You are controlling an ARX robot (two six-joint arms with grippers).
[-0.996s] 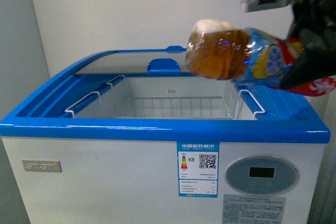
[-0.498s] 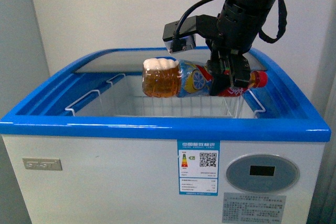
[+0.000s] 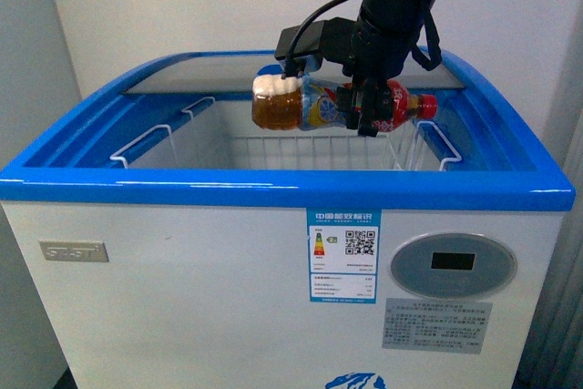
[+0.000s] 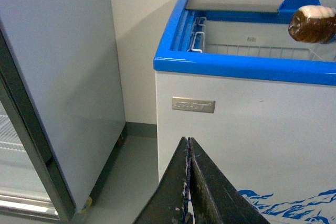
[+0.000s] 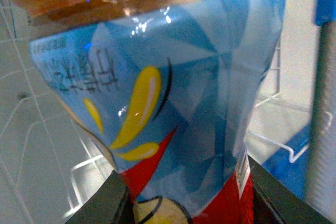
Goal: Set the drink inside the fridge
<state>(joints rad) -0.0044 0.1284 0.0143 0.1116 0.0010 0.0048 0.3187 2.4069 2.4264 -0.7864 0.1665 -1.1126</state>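
Note:
The drink (image 3: 301,105), a clear bottle of amber liquid with a blue, yellow and red label, hangs on its side above the open fridge (image 3: 273,261). My right gripper (image 3: 366,108) is shut on the drink near its red cap end. In the right wrist view the drink's label (image 5: 173,108) fills the frame between the two dark fingers (image 5: 105,203). The fridge is a white chest with a blue rim (image 3: 273,190) and a white wire basket (image 3: 301,148) inside. My left gripper (image 4: 188,182) is shut and empty, low in front of the fridge's white wall (image 4: 252,129); the drink's base (image 4: 313,23) shows there too.
The sliding glass top (image 3: 219,75) is pushed to the back, leaving the front of the opening uncovered. A tall grey cabinet (image 4: 58,77) stands left of the fridge, with a strip of floor (image 4: 131,177) between them. A white wall is behind.
My right arm has carried the drink from close to the camera at upper right inward and down, over the basket. In the last half second it shifted slightly back.

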